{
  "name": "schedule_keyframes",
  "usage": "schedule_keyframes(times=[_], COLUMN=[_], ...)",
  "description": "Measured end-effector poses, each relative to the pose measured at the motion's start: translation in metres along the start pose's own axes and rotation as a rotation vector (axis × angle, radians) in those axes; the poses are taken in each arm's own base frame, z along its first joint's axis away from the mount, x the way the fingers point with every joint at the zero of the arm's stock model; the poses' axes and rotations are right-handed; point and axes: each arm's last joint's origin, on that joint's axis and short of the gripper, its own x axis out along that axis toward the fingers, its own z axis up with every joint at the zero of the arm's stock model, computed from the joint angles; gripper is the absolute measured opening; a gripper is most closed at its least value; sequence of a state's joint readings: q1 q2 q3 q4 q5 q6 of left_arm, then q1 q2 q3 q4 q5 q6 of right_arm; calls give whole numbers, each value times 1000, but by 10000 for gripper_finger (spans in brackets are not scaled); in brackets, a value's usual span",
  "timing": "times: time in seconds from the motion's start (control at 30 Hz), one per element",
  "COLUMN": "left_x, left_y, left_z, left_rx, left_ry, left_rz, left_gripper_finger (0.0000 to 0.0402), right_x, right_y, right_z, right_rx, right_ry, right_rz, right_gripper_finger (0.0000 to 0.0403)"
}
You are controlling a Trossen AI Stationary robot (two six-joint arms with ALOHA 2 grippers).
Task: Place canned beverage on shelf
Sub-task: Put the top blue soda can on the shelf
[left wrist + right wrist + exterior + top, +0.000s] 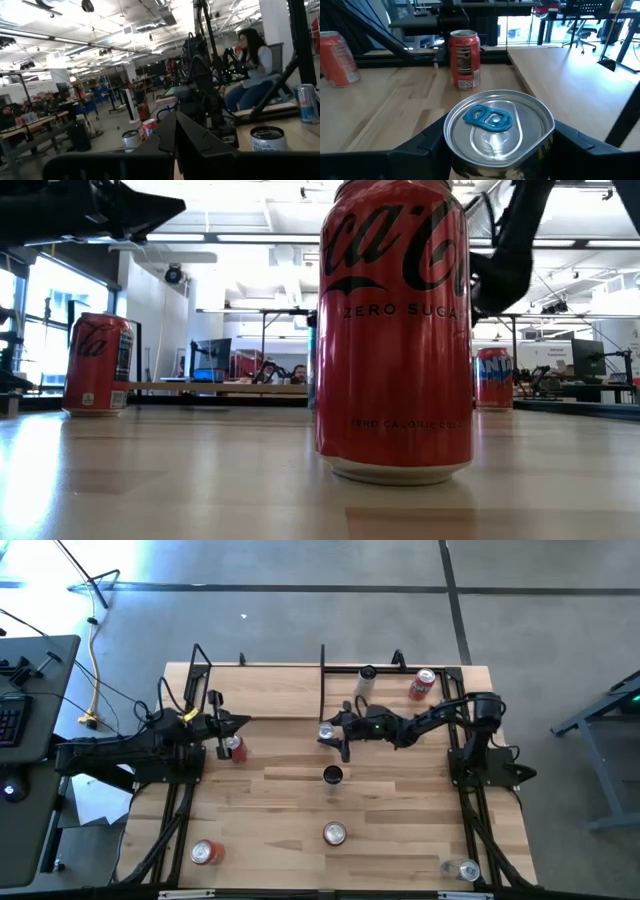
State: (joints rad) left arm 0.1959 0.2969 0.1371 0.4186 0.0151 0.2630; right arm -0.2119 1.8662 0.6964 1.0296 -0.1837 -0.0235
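Pale-wood rectangular shelf board with thin black rod end frames (265, 700): occupies the far part of the slatted wooden tabletop (400, 810), its surface bare. Silver-topped can with blue pull tab (497, 125): just off the shelf's near right corner, clamped on both sides between the right gripper's (328, 736) dark fingers, upright. Left gripper (228, 725): fingers closed on nothing, at the shelf's near left edge, a red can (235, 748) just beside it. Loose cans stand well clear of the shelf: black-topped (333, 775), large red Zero Sugar (393, 330), red at the near-left tabletop corner (205, 853). Open tabletop lies between them.
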Motion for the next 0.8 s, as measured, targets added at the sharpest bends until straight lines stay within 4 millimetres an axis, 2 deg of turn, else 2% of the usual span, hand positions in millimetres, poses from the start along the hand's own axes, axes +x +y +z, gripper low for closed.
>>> schedule_keyframes(times=[0.2,0.37,0.8], left_x=[0,0,0], left_y=[0,1,1], left_z=[2,3,3], left_rx=[-1,-25,-78], left_ry=[-17,-35,-24], left_rz=[5,11,26], left_gripper_finger=[0,0,8], right_x=[11,17,31], right_y=[-3,-5,14], right_z=[2,5,11], right_rx=[11,70,90], right_ry=[56,90,209], right_rz=[-38,-73,-170], right_gripper_finger=[224,254,264])
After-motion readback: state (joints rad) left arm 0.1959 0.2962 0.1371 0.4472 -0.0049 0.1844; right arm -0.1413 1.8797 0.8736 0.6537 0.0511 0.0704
